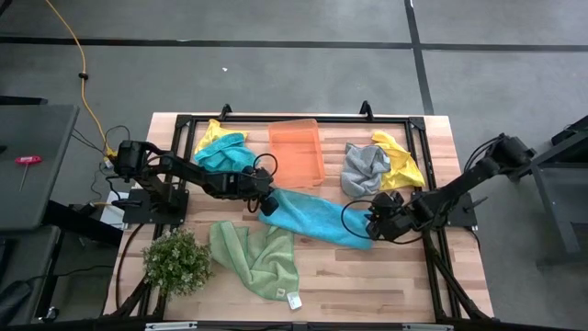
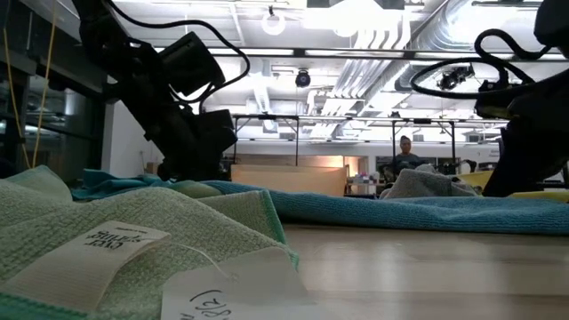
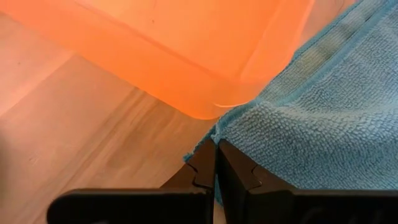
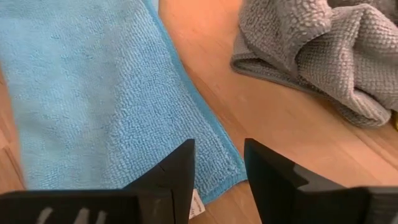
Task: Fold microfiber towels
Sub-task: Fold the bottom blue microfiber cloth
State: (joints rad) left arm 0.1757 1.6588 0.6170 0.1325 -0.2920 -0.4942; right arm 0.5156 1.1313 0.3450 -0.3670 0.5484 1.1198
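Observation:
A teal-blue microfiber towel (image 1: 312,219) lies spread flat across the middle of the table. My left gripper (image 3: 216,144) is shut on its left corner, just in front of the orange bin (image 3: 186,50). My right gripper (image 4: 219,155) is at the towel's right end (image 1: 363,237), open and slanting down. Its two fingers stand on either side of the towel's hemmed corner edge (image 4: 214,146). A light green towel (image 1: 257,257) with a white tag (image 2: 116,240) lies crumpled at the near left. My left gripper pinches the teal-blue towel's corner (image 3: 214,130) between its two shut fingers, at the hemmed edge. The fingers slant down at it from the table's left. The rest of the towel lies flat on the table, loosely stretched toward the right.
The orange bin (image 1: 296,152) stands at the far middle. A grey towel (image 1: 365,168) and a yellow one (image 1: 400,161) lie bunched at the far right. Another teal towel (image 1: 225,154) and a yellow one (image 1: 213,133) lie at the far left. A small green plant (image 1: 176,262) stands near left.

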